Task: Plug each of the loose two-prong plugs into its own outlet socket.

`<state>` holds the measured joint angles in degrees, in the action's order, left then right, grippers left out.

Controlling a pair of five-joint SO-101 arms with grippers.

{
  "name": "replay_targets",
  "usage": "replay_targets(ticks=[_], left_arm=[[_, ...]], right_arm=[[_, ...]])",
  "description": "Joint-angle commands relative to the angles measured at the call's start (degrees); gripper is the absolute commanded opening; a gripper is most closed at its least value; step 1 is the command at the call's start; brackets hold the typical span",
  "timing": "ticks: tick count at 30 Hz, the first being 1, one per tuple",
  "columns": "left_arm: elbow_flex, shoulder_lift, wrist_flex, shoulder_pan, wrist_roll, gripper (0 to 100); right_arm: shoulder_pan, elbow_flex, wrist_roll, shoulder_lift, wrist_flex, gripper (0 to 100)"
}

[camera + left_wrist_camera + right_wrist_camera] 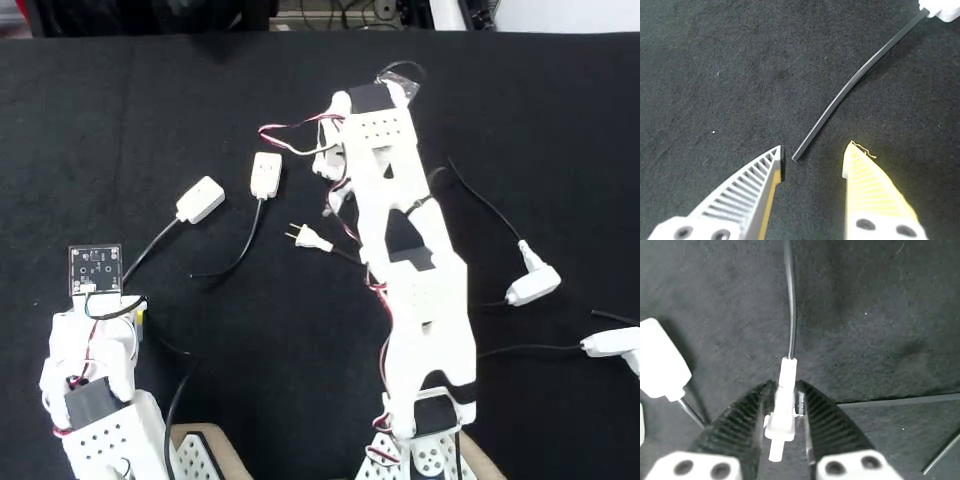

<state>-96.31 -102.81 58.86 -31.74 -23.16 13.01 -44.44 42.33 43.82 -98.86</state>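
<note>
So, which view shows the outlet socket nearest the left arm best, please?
The high view: the whole outlet socket lies in sight, its cable running toward the left arm. The left wrist view catches a corner of it and the cable.

A black cable (847, 87) crosses the mat before the left claw (815, 146).

Black cloth (120, 110) covers table (150, 36), matte, evenly lit, fuzzy up close. Beyond far edge: dark shapes, tangled cables (350, 12), pale surface (570, 12) at one corner. Tan board (215, 445) at near edge.
</note>
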Motion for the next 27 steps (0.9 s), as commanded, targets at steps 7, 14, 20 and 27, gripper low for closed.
replay_targets(ticks=[7,14,20,27], left_arm=[[-1.2,0.2,-0.7,-0.1,-0.4,21],[-1.2,0.2,-0.7,-0.1,-0.4,21],[-1.2,0.2,-0.7,-0.1,-0.4,21],[-1.2,0.2,-0.7,-0.1,-0.4,21]], right_arm=[[-0.4,3.7,-0.6,-9.3,-2.0,1.2],[-0.1,21.2,-3.4,-26.4,1.8,1.2],[1.6,38.0,-3.9,-40.7,12.3,1.2],[11.6,59.1,-6.8,-58.5,27.5,1.2]])
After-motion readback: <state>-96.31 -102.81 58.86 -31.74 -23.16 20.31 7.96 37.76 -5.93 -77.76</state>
